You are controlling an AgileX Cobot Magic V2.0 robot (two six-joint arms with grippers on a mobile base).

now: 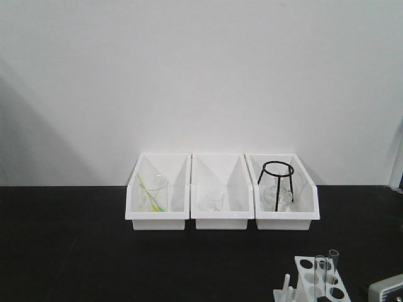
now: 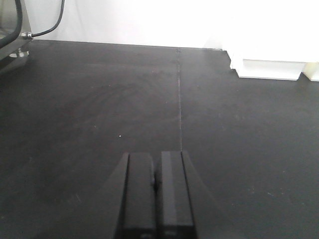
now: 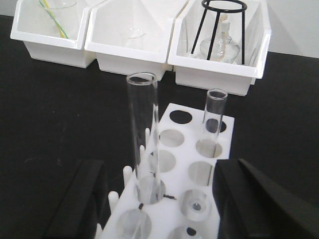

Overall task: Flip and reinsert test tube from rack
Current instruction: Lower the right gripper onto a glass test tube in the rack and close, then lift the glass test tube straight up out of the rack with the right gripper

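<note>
The white rack (image 3: 179, 164) with round holes and short pegs on its left side stands on the black table, at the bottom right of the front view (image 1: 307, 264). A tall clear test tube (image 3: 143, 134) stands upright in a near left hole, and a shorter clear tube (image 3: 213, 119) in a farther right hole. Both show in the front view (image 1: 321, 269). My right gripper (image 3: 162, 196) is open, its fingers (image 3: 75, 204) on either side of the rack and apart from the tubes. My left gripper (image 2: 155, 194) is shut and empty over bare table.
Three white open-front bins (image 1: 221, 192) stand in a row by the back wall. The left one holds a beaker with a green-yellow rod (image 1: 151, 192), the middle a small glass, the right a black wire tripod (image 1: 277, 182) and a flask. A cable hangs at far left (image 2: 50, 25).
</note>
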